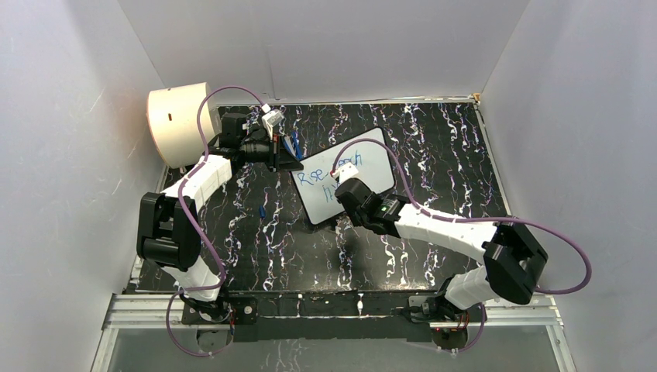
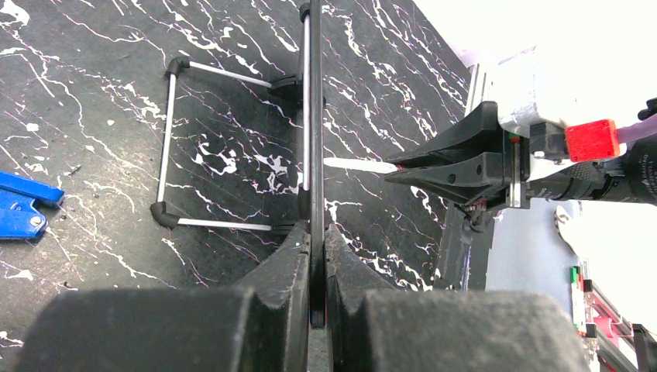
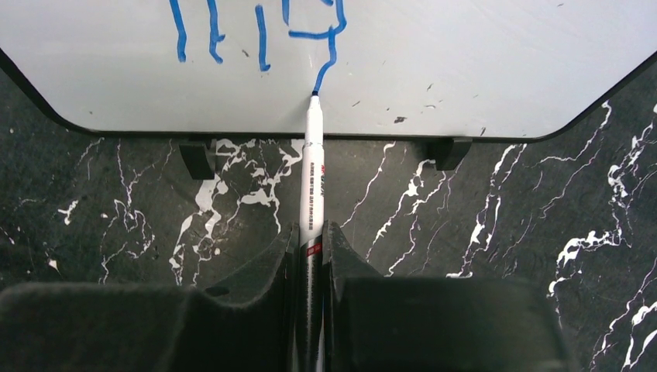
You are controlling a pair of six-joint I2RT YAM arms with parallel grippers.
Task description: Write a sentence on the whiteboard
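Observation:
The whiteboard (image 1: pixel 373 164) stands tilted on the black marbled table, past the middle. My left gripper (image 1: pixel 288 160) is shut on its left edge. In the left wrist view the board (image 2: pixel 314 116) shows edge-on, pinched between my fingers (image 2: pixel 290 263). My right gripper (image 3: pixel 310 242) is shut on a white marker pen (image 3: pixel 312 178). The pen's tip touches the board (image 3: pixel 480 54) at the bottom of a blue stroke. The sentence (image 1: pixel 314 177) is blue handwriting in two lines, partly hidden by my right gripper (image 1: pixel 346 186). Its lower strokes (image 3: pixel 259 31) show in the right wrist view.
A cream drum (image 1: pixel 182 124) lies at the far left corner. A small blue piece (image 1: pixel 263 211) lies on the table left of the board. The board's wire stand (image 2: pixel 166 143) sticks out behind it. A blue plastic part (image 2: pixel 23 205) lies nearby. Grey walls close in three sides.

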